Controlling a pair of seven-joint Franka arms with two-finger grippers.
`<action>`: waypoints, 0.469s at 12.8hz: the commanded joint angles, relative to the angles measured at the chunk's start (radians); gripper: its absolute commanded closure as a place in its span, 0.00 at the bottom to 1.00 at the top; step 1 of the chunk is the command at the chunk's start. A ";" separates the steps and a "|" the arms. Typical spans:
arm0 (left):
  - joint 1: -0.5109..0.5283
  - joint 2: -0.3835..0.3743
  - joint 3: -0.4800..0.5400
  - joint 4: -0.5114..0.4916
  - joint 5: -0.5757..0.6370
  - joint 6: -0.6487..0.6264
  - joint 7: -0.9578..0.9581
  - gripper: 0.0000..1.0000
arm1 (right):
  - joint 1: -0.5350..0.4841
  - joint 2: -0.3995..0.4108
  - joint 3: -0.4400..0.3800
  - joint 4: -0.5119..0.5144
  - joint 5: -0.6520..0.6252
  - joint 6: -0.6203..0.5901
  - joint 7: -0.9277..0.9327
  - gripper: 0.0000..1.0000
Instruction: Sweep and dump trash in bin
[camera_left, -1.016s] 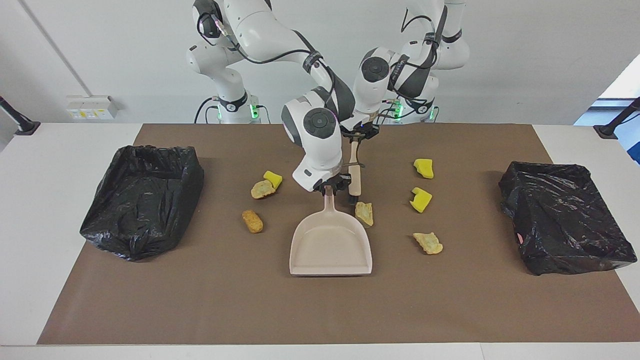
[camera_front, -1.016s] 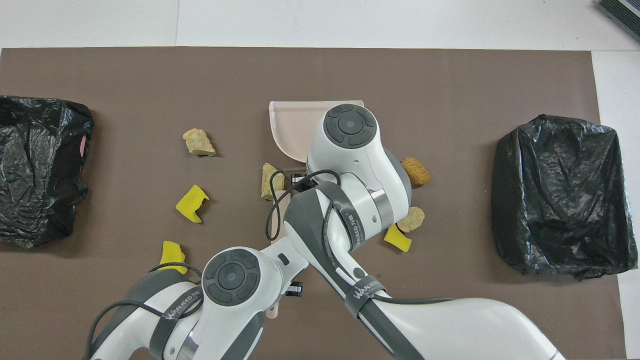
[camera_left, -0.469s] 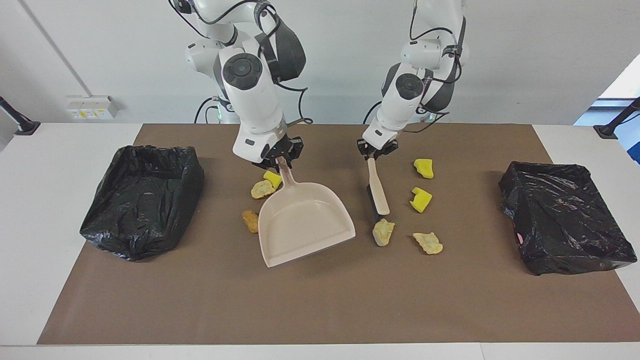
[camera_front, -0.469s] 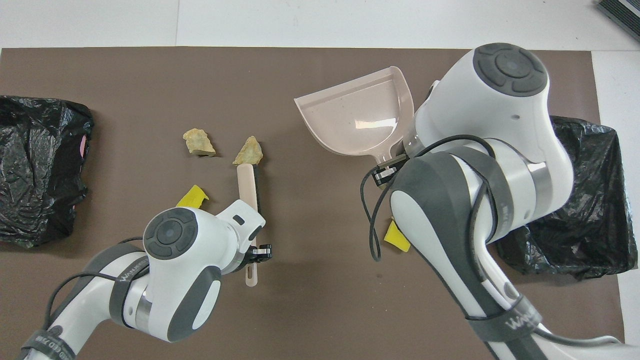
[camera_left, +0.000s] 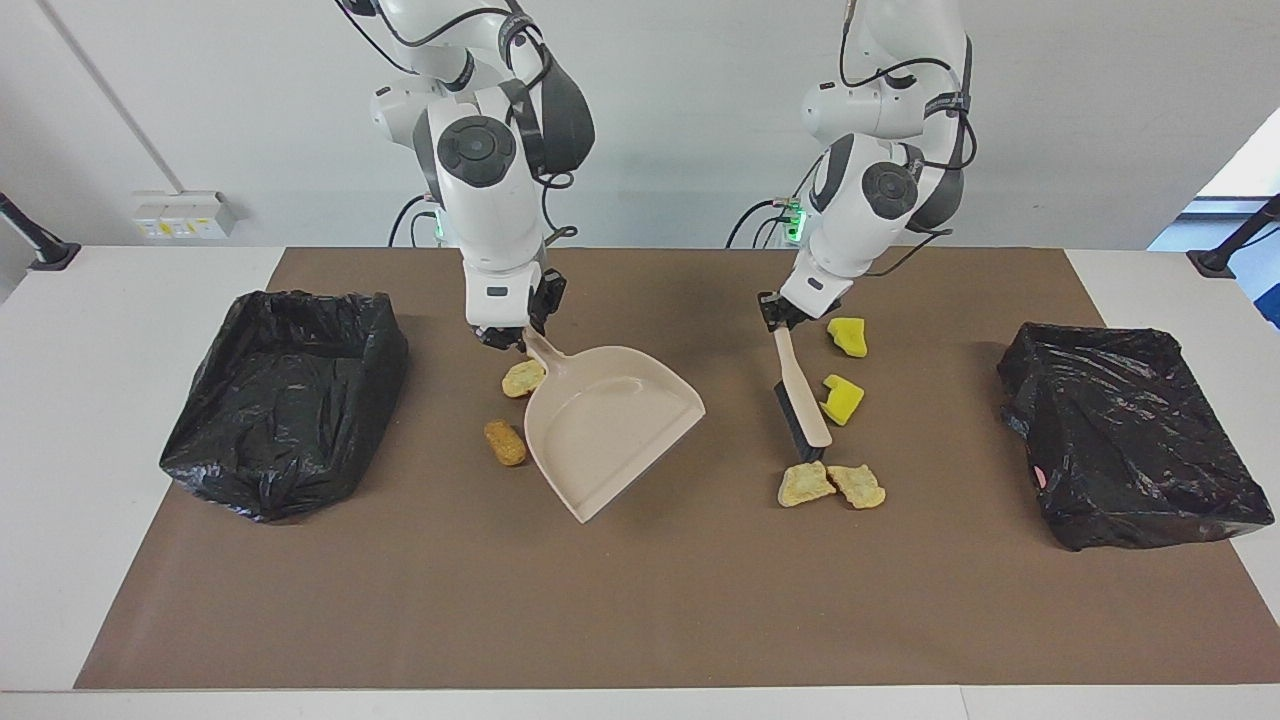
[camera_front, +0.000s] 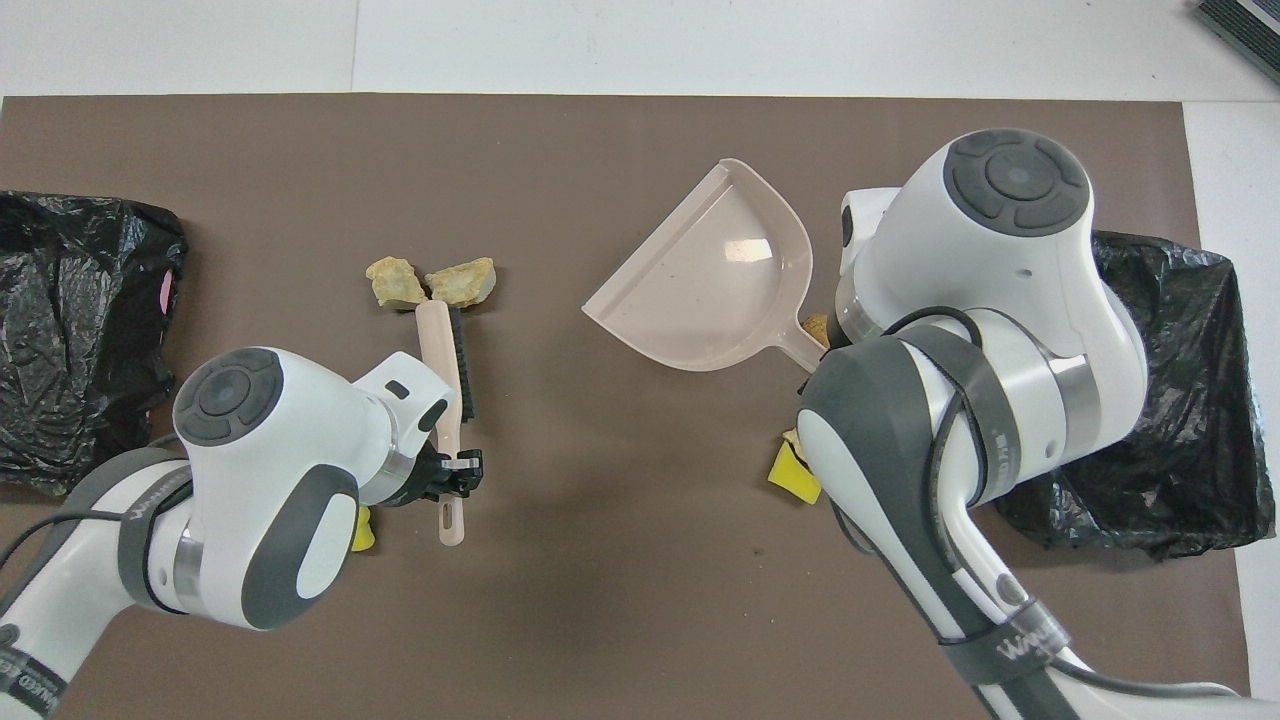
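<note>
Sweeping is barely begun: the left gripper (camera_left: 779, 318) clamps the brush (camera_left: 801, 405) against two tan scraps (camera_left: 830, 485), the right gripper (camera_left: 508, 338) clamps the empty dustpan (camera_left: 610, 425); all trash lies on the table (camera_left: 640, 620), neither bin (camera_left: 285, 395) filled.

The brush (camera_left: 802, 408) now sits farther toward the left arm's end, its tan scrap (camera_left: 804, 484) pushed against another scrap (camera_left: 859, 486); the dustpan (camera_left: 605, 425) has swung round, lifted.

A robotics lab: two white arms (camera_left: 500, 170) bolted at a white desk (camera_left: 120, 300), brown mat (camera_left: 640, 600) laid across, bare white wall (camera_left: 200, 100), wall socket box (camera_left: 180, 214).
</note>
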 joint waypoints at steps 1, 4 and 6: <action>0.002 -0.090 0.030 0.031 0.054 -0.133 -0.009 1.00 | -0.003 -0.021 0.012 -0.065 -0.043 0.047 -0.226 1.00; 0.005 -0.113 0.031 0.020 0.162 -0.239 -0.141 1.00 | 0.033 -0.001 0.014 -0.084 -0.088 0.107 -0.324 1.00; 0.022 -0.180 0.030 -0.050 0.229 -0.302 -0.228 1.00 | 0.062 0.022 0.014 -0.094 -0.089 0.161 -0.377 1.00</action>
